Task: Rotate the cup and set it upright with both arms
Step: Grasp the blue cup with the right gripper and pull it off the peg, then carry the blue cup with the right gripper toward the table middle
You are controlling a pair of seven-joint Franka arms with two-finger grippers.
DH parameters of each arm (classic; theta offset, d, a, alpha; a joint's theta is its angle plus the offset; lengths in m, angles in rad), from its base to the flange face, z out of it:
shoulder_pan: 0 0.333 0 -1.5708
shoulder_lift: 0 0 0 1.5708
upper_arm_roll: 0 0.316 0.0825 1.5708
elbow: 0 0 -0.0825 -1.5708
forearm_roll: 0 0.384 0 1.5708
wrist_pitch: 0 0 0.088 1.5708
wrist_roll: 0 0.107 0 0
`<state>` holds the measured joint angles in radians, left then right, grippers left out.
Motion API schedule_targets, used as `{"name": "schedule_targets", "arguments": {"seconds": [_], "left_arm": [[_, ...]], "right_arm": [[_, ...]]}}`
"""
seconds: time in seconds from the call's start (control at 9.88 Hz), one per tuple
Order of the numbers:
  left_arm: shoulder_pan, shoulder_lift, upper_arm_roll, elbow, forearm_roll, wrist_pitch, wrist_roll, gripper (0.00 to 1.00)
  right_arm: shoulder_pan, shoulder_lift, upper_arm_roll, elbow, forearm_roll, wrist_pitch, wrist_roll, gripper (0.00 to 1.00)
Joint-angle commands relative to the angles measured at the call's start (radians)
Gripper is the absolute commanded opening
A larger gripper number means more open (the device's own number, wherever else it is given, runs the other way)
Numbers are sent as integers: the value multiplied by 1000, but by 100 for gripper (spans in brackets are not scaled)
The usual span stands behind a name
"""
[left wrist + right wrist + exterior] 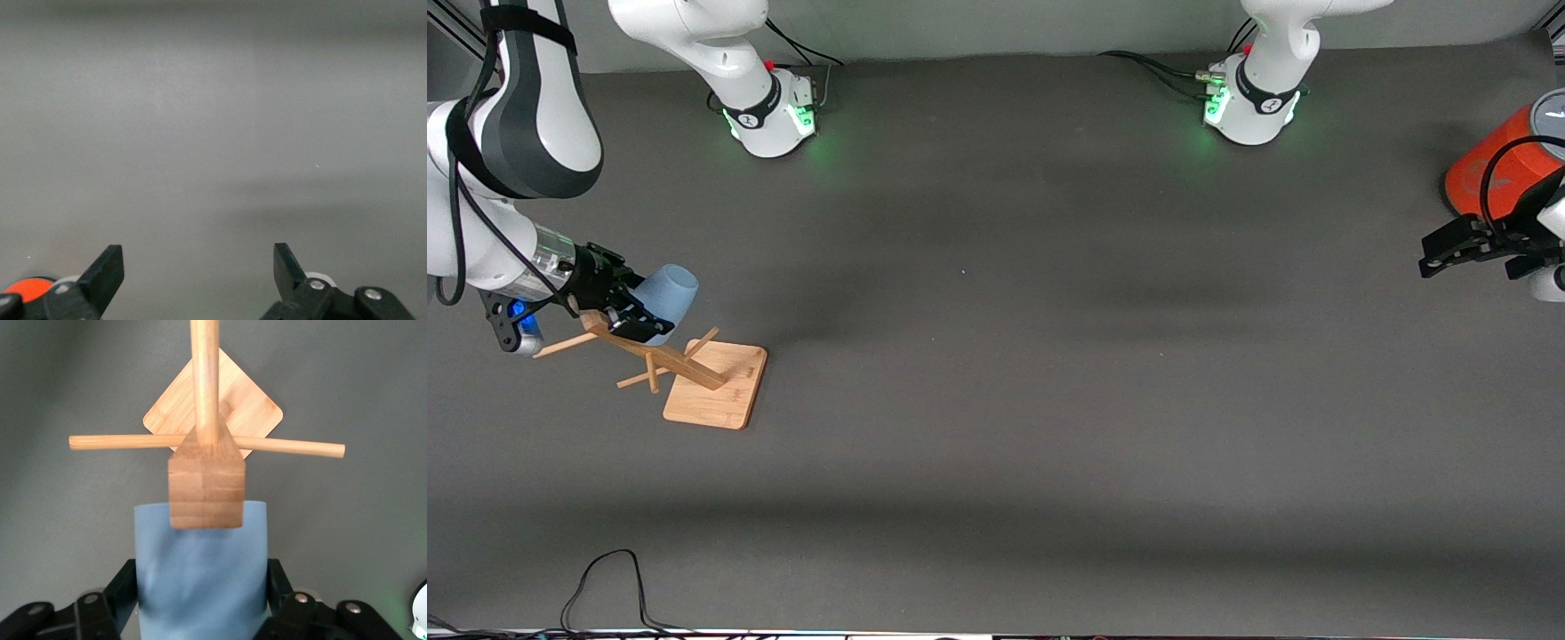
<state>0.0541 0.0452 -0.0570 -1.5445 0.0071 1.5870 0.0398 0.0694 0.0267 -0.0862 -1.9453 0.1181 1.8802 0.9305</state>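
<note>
The pale-blue cup point(669, 289) is up off the table at the top of a wooden peg rack point(660, 356), tilted with its closed end pointing away from the gripper. My right gripper point(630, 308) is shut on the cup. In the right wrist view the cup point(200, 580) fills the gap and each of the black fingers point(124, 590) presses a side. The rack's post top point(205, 487) stands in front of the cup. My left gripper point(1458, 253) waits open at the left arm's end of the table, with nothing between its fingertips point(199, 267).
The rack's square wooden base point(725, 396) rests on the dark table with thin pegs point(293, 447) sticking out sideways. An orange cylinder point(1494, 169) with a grey top stands right beside the left gripper. A black cable point(605, 578) loops at the table's front edge.
</note>
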Motion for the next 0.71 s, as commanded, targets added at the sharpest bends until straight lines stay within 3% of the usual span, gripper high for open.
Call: {"name": "schedule_targets", "arguments": {"seconds": [0.0,0.61], "left_arm": [[-8,7,6,18,5,2,12,100],[-7,7,6,18,7,2,12,100]], "right_arm": [[10,-31,-7,-26,6,14,1,66],[76,-70,0,37,6,-76,8,66]]}}
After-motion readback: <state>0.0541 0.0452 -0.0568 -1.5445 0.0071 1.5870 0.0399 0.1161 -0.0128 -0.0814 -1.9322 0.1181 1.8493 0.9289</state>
